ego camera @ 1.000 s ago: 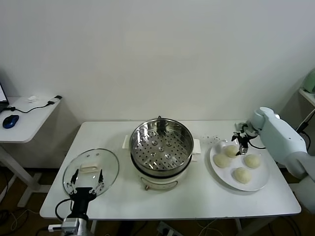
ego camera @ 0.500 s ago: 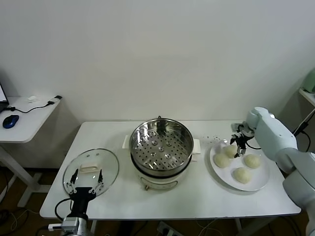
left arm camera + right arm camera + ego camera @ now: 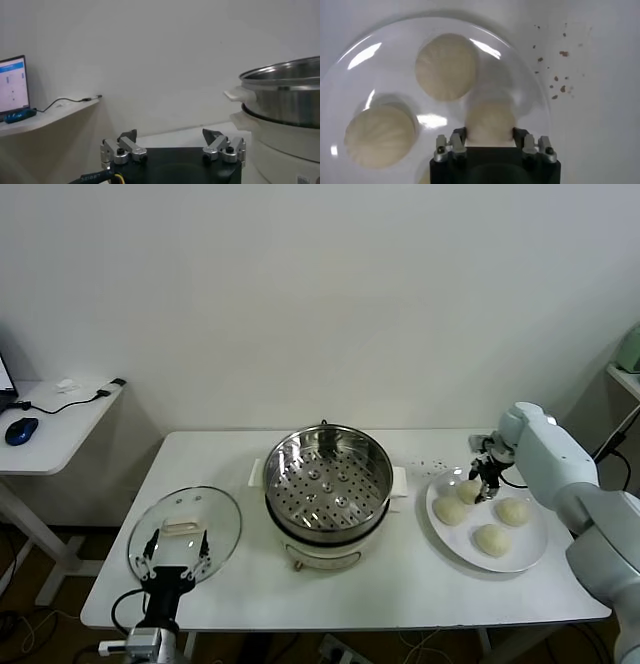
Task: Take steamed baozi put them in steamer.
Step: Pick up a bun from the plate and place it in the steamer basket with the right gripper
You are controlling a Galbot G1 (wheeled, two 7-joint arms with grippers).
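Fingers of right gripper seemingly pinch round baozi on plate.

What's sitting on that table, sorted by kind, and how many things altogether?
Baozi: 4, all on the plate
Plate: 1
Steamer: 1
Glass lid: 1
Total: 7

Steamer: polished, mirror-bright steel with perforated tray. Baozi: pleated, matt dough. Plate: glossy white, probably glazed ceramic. Lid: clear glass. Counter: matt white.
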